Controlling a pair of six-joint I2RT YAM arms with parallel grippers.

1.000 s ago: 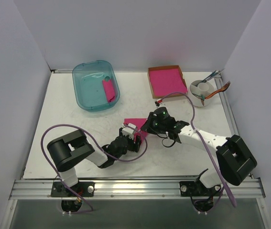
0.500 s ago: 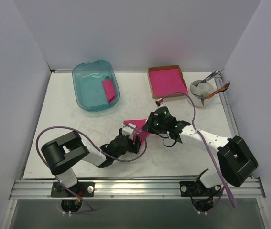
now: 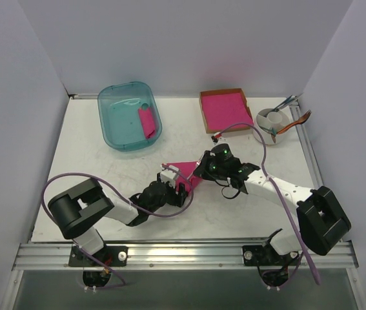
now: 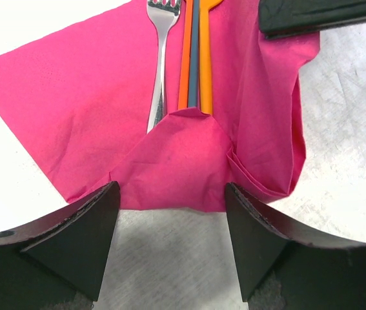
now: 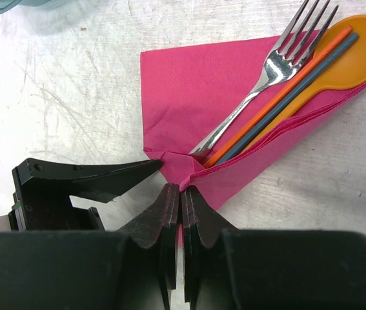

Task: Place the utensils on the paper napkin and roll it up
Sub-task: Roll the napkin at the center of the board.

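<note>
Fork (image 4: 160, 58) and spoon (image 4: 204, 64) are laid side by side on napkin (image 4: 73, 90), spoon at fork's 3 o'clock in left wrist view. From napkin (image 3: 184, 166) in top view, tub (image 3: 105, 123) is set around 10-11 o'clock, box (image 3: 203, 110) at 1, bowl (image 3: 264, 123) at 2.

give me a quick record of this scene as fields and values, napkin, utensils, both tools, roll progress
napkin: paper napkin, near corner folded over the utensil handle ends, one side edge lifted
utensils: fork and orange spoon lying side by side on the napkin
left tool: open, low at the folded corner, holding nothing
right tool: shut, apparently pinching the napkin's lifted edge
roll progress: utensils placed, napkin not yet rolled
</note>
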